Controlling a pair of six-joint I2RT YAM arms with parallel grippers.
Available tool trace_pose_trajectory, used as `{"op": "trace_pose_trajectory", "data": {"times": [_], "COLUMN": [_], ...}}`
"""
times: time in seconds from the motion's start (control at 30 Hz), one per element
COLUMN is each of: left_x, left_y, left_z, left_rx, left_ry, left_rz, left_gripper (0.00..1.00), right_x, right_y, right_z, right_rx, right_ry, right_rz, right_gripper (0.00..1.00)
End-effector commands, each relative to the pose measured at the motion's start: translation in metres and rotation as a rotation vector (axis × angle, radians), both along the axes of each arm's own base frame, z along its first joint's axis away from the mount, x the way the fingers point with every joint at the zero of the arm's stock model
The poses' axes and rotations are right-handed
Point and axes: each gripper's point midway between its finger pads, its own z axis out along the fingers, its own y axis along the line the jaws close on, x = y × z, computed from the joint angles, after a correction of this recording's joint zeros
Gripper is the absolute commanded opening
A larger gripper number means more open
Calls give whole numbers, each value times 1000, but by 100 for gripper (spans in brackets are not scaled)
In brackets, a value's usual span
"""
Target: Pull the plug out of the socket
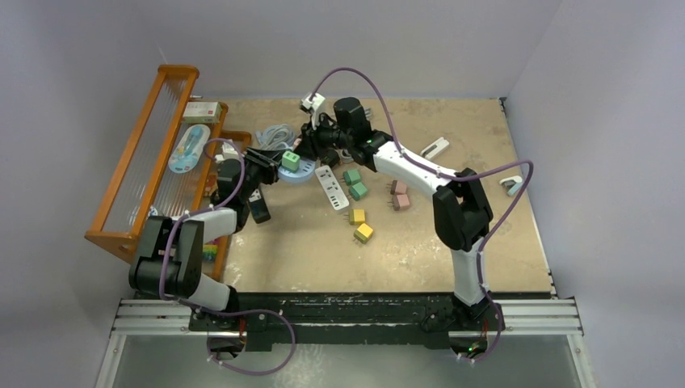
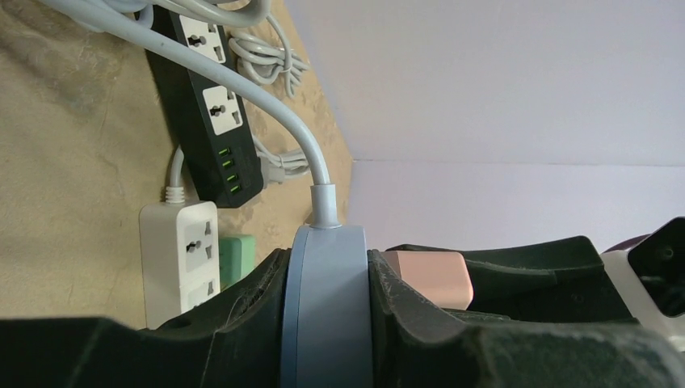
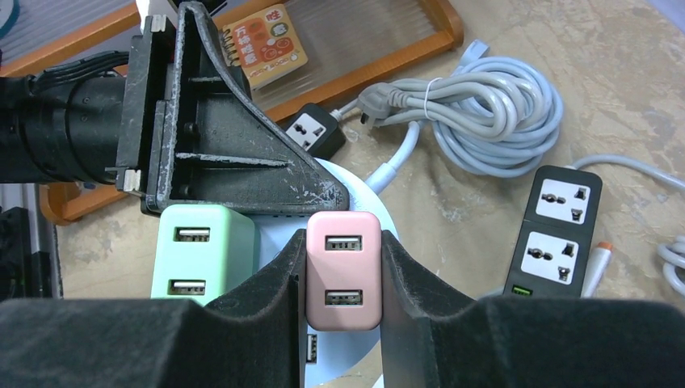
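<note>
Pink plug [image 3: 342,275] sat pinched in the right gripper [image 3: 342,242] — left gripper [image 2: 327,271] clamped the blue socket [image 2: 327,347], bracing for the pull.

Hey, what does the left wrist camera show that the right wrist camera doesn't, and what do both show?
Only left wrist: the blue socket edge-on, clamped in the left tool, and a white strip. Only right wrist: USB ports on the pink plug and the green plug beside it, the orange rack. Both: socket, the right tool shut on the pink plug, black strip.
</note>
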Motion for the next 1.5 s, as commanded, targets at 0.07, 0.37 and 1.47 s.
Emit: {"op": "trace_pose_trajectory", "data": {"times": [0.07,0.37,1.47], "left_x": [6,7,12], "left_y": [22,53,77], "left_z": [-4,-22,-31], "left_rx": [85,282,398], "left_ry": [20,126,193], "left_rz": [92,195,226], "left_gripper": [0,0,0], "right_x": [-10,-12,-122], "right_y": [-20,-107,-285], "right_z": [141,233,-109], "right_rx": [318,493,509], "right_ry": [-153,-225,1001], "right_rz": [103,23,-672], "right_gripper": [0,0,0]}}
